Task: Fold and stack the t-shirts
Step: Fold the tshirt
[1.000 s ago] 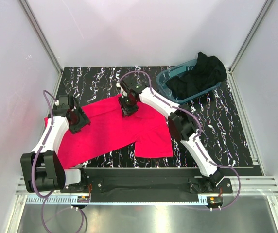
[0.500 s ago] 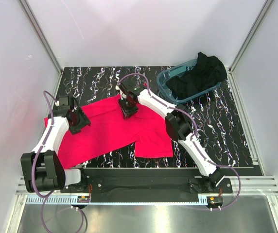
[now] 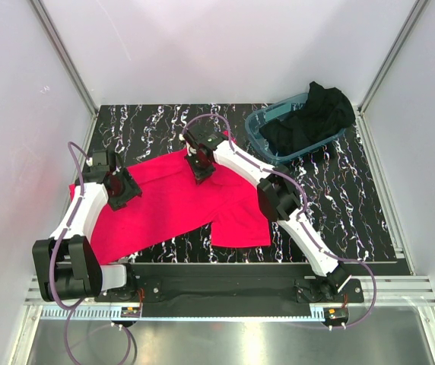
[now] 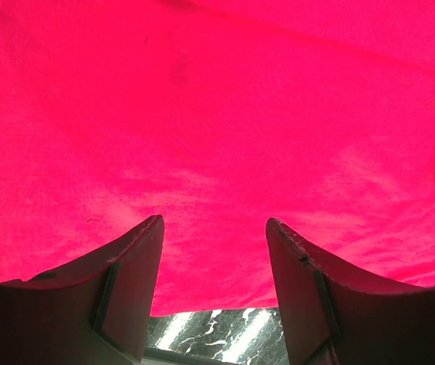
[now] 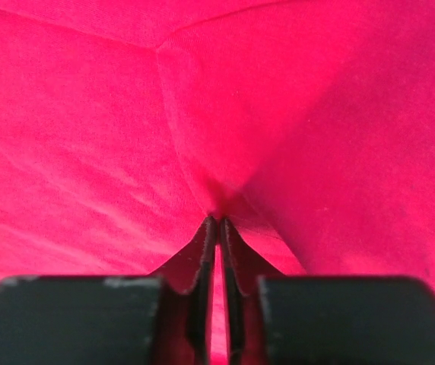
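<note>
Toward 9 o'clock lies the red shirt. At its 12 o'clock edge the right claw grasps a fold; the left claw hangs released over its 9 o'clock end. The black shirt fills the tub at 2 o'clock.

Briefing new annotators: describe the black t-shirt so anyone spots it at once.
On the black marbled table, look to the far right corner, where a clear teal tub sits. The black t-shirt lies bunched in it, spilling over its rim, unlike the pinkish-red shirt spread out centre-left.
</note>
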Tool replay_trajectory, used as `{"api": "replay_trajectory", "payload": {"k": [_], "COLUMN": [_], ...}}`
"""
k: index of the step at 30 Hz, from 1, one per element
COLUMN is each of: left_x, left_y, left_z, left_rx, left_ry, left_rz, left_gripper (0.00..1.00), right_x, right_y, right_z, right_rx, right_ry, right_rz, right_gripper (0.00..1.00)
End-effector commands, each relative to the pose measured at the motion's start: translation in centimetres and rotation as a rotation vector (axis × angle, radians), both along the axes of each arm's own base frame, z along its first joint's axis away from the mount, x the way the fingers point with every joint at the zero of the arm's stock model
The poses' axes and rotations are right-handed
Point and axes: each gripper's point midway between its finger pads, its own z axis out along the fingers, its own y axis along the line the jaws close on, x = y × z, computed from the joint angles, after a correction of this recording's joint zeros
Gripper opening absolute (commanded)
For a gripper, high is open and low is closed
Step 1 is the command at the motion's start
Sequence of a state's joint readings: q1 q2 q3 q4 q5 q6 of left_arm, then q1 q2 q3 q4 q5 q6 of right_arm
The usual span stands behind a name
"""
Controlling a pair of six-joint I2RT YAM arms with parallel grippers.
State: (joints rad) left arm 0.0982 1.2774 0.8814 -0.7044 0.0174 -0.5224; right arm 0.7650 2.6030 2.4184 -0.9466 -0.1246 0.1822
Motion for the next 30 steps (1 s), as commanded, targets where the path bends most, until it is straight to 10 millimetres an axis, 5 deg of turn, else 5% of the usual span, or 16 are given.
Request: {"api": "replay_trajectory", "payload": {"k": [1,9,16,19,22,30], "left_x": [1.0,1.1,0.8,0.7,0.0,-1.6], "left_y": [-0.2,0.0,-0.1,0.2,0.6,2.3], "left_z": [0.7,1.1,1.0,1.2,1.4,2.4], "left_rx": [-0.008,-0.004,-0.011,-0.003,0.013,0.108], "left_ry": [-0.046,-0.054,-0.051,-0.05,-0.029,-0.022], "left_rz": [-0.02,-0.016,-0.007,0.002,0.023,0.052], "left_gripper": [0.62,0.62,0.62,0.62,0.63,0.66], "right_x": [0.4,-1.4,-3.7,-3.9,-3.3,-0.4], "right_y": [0.3,1.7,2.6,2.8,2.0,-6.3], "right_z": [1.8,5.9,5.5,5.7,7.7,10.6], "right_rx": [-0.009,0.108,0.171,0.178,0.161,0.007], "right_ry": [-0.052,0.012,0.151,0.16,0.11,-0.026], "right_rz": [0.005,0.005,-0.004,-0.007,-0.03,-0.177], "right_gripper": [0.1,0.04,0.04,0.31,0.37,0.69]}}
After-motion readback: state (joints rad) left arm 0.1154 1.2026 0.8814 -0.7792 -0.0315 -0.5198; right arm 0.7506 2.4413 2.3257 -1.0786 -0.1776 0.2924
